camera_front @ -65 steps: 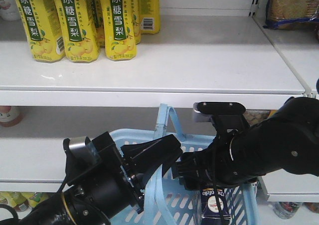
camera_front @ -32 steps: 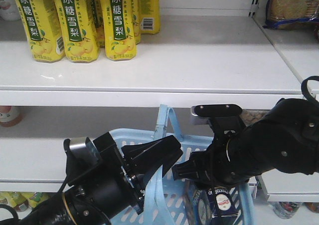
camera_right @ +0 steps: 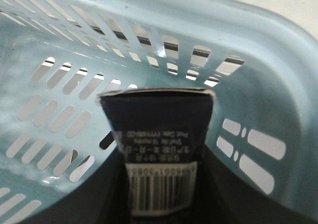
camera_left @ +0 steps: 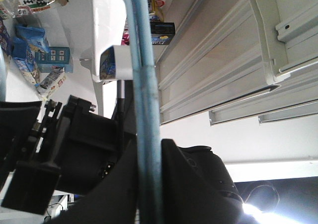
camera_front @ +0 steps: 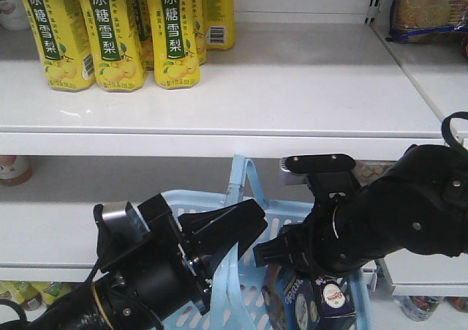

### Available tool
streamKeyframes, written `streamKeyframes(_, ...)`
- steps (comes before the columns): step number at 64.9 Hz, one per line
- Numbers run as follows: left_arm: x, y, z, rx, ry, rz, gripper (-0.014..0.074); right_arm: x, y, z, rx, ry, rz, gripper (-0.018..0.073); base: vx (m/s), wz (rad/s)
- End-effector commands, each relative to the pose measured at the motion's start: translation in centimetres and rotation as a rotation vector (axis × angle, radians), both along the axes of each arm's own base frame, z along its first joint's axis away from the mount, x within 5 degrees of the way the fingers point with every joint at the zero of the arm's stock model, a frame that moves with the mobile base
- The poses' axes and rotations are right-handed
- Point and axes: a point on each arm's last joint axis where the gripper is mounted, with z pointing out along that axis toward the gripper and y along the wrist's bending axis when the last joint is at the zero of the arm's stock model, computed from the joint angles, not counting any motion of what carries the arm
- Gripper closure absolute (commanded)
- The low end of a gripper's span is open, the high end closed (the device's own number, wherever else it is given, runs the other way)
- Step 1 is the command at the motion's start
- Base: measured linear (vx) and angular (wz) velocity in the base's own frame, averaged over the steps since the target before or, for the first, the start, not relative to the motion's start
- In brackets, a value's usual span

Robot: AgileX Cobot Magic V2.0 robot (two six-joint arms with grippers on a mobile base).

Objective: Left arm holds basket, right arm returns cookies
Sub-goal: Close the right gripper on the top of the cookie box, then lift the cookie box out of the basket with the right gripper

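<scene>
- A shop aisle: a white shelf (camera_front: 307,88) fills the upper half of the front view, with a lower shelf level behind the arms.
- At 11 o'clock stand yellow drink bottles (camera_front: 175,34). Three are in the front row and a fourth shows behind at their right; any more behind them cannot be counted.
- At 1 o'clock, on the neighbouring shelf, lies one biscuit packet (camera_front: 431,8), cut by the frame edge.
- At 9 o'clock one red-capped jar (camera_front: 13,170) sits at the frame edge.
- One basket (camera_front: 289,211) hangs at 6 o'clock, below the shelf's front lip. Both arms cover much of its rim.
- The left arm (camera_front: 139,279) comes in from 7 o'clock. In its wrist view the left gripper (camera_left: 149,184) is closed around the hoop handle (camera_left: 146,85), which runs between its two fingers.
- The right arm (camera_front: 402,220) reaches in from 3 o'clock and hides the basket's right side.
- One carton of cookies (camera_right: 159,129) is inside the basket, close to a slotted corner wall, barcode label facing the wrist camera. In the front view it sits tilted at 5 o'clock.
- The right gripper (camera_right: 161,199) clamps the carton, one dark finger on each side.
</scene>
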Motion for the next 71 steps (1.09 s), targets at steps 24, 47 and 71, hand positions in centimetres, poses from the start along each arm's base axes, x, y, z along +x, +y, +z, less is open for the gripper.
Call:
streamKeyframes(24, -0.1, 1.2, 4.5, -0.32, -0.205, 0.055, 0.0599, -1.7, -1.1, 4.9, 0.135, -0.146, 0.004, 0.057, 0.0, 0.0)
streamKeyframes(47, -0.1, 1.2, 4.5, -0.32, -0.205, 0.055, 0.0599, -4.3, -3.1, 8.4, 0.221, -0.249, 0.002, 0.057, 0.0, 0.0)
streamKeyframes(71, -0.1, 1.2, 4.5, -0.32, -0.205, 0.055, 0.0599, -7.8, -6.0, 11.9, 0.319, -0.381, 0.004, 0.0567, 0.0, 0.0)
